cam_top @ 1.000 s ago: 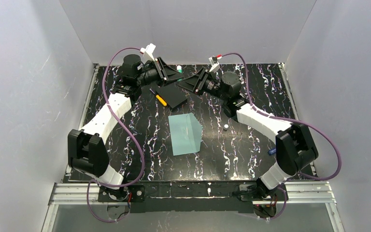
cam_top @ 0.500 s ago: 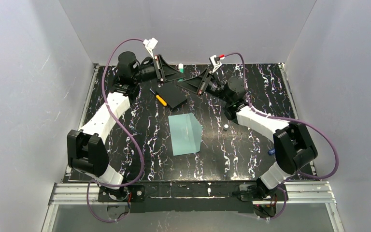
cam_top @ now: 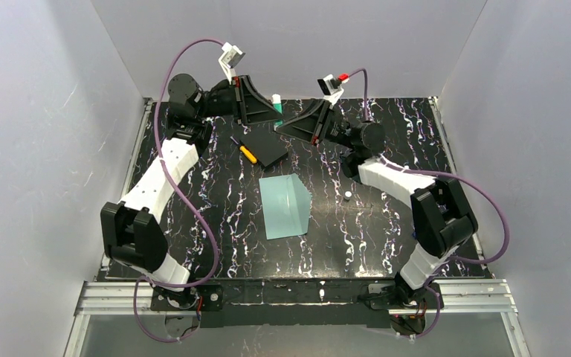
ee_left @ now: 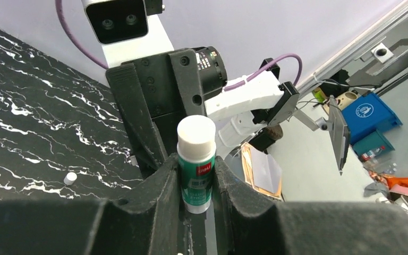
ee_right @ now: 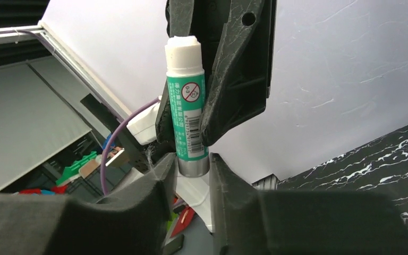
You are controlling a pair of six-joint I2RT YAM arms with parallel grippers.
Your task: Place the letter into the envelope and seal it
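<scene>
Both arms reach to the far end of the bench [cam_top: 386, 223] and meet above it, tips facing each other.

The left gripper [ee_left: 195, 163] is clenched on the green body of a glue stick [ee_right: 186, 106], with one finger pressed on each side of the label. The right gripper [ee_right: 193, 164] is closed on one end of the same glue stick, its two fingers touching the grey end piece on either side. The glue stick is held off the bench between the two grippers. Its other, white end projects past the left fingers.

The envelope [cam_top: 285, 206] lies flat near the bench centre, well apart from both grippers. Its pointed flap faces right.

A black pad [cam_top: 268, 146] lies between the envelope and the grippers, not touching the envelope. A screwdriver [cam_top: 247, 152] with a yellow handle lies just beside the pad's left edge. A small white piece [cam_top: 348, 195] sits on the bench right of the envelope, near the right arm
</scene>
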